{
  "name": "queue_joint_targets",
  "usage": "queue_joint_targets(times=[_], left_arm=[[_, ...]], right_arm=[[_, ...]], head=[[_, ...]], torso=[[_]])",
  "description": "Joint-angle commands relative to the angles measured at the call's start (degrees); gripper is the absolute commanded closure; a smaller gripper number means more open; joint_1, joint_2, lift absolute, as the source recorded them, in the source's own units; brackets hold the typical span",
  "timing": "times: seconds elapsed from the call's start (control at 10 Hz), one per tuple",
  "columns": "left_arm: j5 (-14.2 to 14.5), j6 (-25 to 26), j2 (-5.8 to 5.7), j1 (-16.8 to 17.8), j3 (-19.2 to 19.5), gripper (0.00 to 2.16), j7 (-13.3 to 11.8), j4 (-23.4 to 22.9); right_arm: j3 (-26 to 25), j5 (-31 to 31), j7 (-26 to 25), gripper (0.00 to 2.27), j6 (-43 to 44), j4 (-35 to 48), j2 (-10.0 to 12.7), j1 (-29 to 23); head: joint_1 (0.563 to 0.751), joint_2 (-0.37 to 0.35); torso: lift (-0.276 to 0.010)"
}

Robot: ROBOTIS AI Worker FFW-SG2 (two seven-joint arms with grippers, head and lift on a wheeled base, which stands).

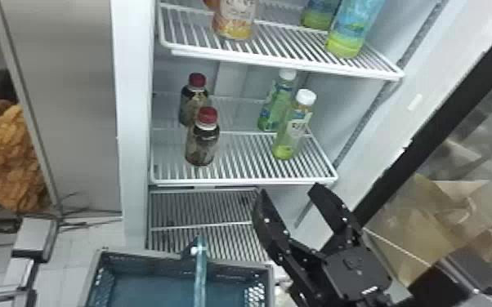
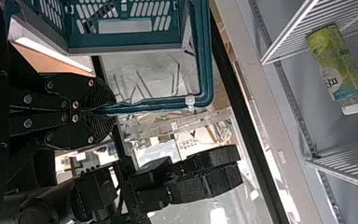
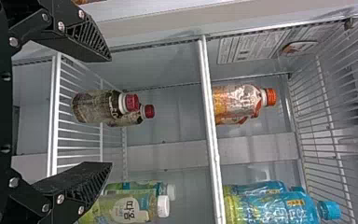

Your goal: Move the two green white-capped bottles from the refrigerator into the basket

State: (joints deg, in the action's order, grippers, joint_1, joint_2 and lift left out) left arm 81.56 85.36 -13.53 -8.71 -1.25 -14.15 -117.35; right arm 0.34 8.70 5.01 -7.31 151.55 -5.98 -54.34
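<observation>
On the refrigerator's middle shelf, two green white-capped bottles stand upright at the right, the front one (image 1: 293, 128) and another (image 1: 277, 102) behind it. My right gripper (image 1: 289, 190) is open, below and in front of that shelf's right part, its fingers apart with nothing held. In the right wrist view, the front green bottle (image 3: 128, 208) lies beyond the lower finger of my right gripper (image 3: 111, 112). My left gripper (image 1: 191, 248) is at the basket (image 1: 167, 258), shut on its teal handle (image 1: 201, 273); the left wrist view shows my left gripper (image 2: 114, 110) pinching the handle (image 2: 168, 103).
Two dark red-capped bottles (image 1: 202, 141) stand left on the same shelf (image 1: 241, 179). The shelf above holds an orange-labelled bottle (image 1: 235, 20) and blue-green bottles (image 1: 349, 32). The dark-edged refrigerator door (image 1: 429, 147) stands open at the right, with cardboard boxes (image 1: 421, 224) beyond it.
</observation>
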Motion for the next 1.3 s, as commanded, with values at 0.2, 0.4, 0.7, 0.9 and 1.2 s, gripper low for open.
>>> queue_joint_targets(times=[0.2, 0.4, 0.7, 0.9, 1.2], left_arm=[[-0.10, 0.00, 0.09, 0.00, 0.00, 1.16, 0.09, 0.00], [0.13, -0.28, 0.09, 0.00, 0.11, 1.16, 0.09, 0.00], [0.25, -0.28, 0.09, -0.14, 0.23, 1.16, 0.09, 0.00], [0.36, -0.28, 0.09, -0.28, 0.45, 1.16, 0.09, 0.00], [0.48, -0.28, 0.09, -0.56, 0.68, 1.16, 0.09, -0.14]], right_arm=[[0.00, -0.01, 0.00, 0.27, 0.00, -0.03, -0.09, -0.08], [0.00, -0.01, 0.00, 0.27, 0.00, -0.03, -0.09, -0.08], [-0.46, 1.02, 0.00, 0.27, 0.00, -2.70, 0.35, 1.47], [-2.06, 0.22, -0.35, 0.27, 0.00, -5.80, 1.40, 3.44], [-5.60, -2.98, -0.70, 0.26, 1.55, -12.55, 2.90, 9.20]], head=[[0.695, -0.350], [0.695, -0.350], [0.695, -0.350], [0.695, -0.350], [0.695, -0.350]], torso=[[-0.263], [-0.263], [-0.263], [-0.263], [-0.263]])
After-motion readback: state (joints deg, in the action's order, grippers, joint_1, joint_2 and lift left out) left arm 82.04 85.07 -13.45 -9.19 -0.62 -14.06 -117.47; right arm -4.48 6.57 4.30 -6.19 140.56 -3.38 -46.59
